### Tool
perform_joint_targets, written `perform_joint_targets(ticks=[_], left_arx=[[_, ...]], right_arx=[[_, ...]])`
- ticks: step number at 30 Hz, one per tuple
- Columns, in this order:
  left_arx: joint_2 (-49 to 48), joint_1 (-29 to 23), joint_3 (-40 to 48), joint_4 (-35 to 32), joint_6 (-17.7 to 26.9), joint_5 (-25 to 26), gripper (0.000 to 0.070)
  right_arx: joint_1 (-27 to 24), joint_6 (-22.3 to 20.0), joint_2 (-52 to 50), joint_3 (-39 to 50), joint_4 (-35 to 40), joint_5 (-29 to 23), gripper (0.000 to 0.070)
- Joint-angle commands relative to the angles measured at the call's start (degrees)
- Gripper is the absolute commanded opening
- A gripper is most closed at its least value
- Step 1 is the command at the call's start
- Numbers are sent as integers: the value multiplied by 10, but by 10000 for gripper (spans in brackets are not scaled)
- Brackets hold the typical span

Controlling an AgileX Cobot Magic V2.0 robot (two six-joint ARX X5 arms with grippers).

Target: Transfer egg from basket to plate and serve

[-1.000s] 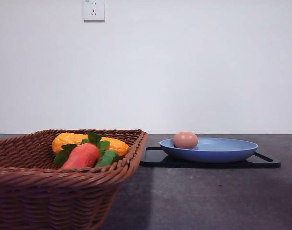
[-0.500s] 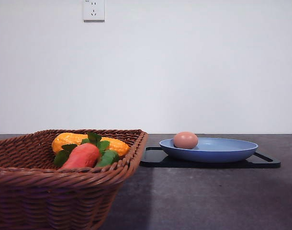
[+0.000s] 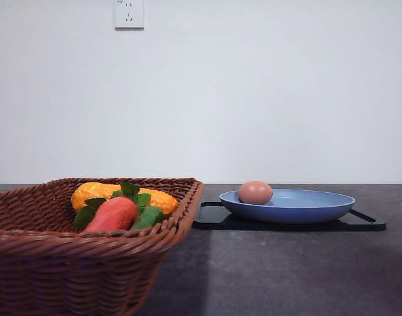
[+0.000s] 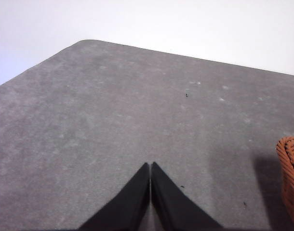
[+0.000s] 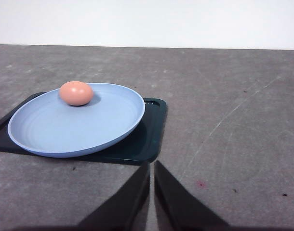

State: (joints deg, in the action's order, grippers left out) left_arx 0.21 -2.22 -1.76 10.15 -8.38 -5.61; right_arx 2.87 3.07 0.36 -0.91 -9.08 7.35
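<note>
- The egg lies on the plate, toward its left edge as I look forward over the surface; from my right wrist it sits close to the plate's rim.
- The plate rests on a flat black tray, which lies on the dark grey surface to the right of the basket.
- The basket stands near me on the left, and in it I see a yellow corn cob and an orange-red carrot-like item with green leaves, the two touching.
- My right tool has its fingers drawn together with only a thin slit between the tips, holding nothing, held well above the surface.
- My left tool is likewise pressed closed and empty above bare surface, with what looks like the basket's corner at the frame's edge, though too little shows to be sure.
</note>
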Motion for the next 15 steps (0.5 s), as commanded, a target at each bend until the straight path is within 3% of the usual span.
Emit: perform_joint_targets(ticks=[1, 15], left_arx=[[0, -1, 16, 2, -2, 3, 0], [0, -1, 16, 2, -2, 3, 0]], right_arx=[[0, 6, -2, 3, 5, -1, 0], [0, 6, -2, 3, 5, -1, 0]])
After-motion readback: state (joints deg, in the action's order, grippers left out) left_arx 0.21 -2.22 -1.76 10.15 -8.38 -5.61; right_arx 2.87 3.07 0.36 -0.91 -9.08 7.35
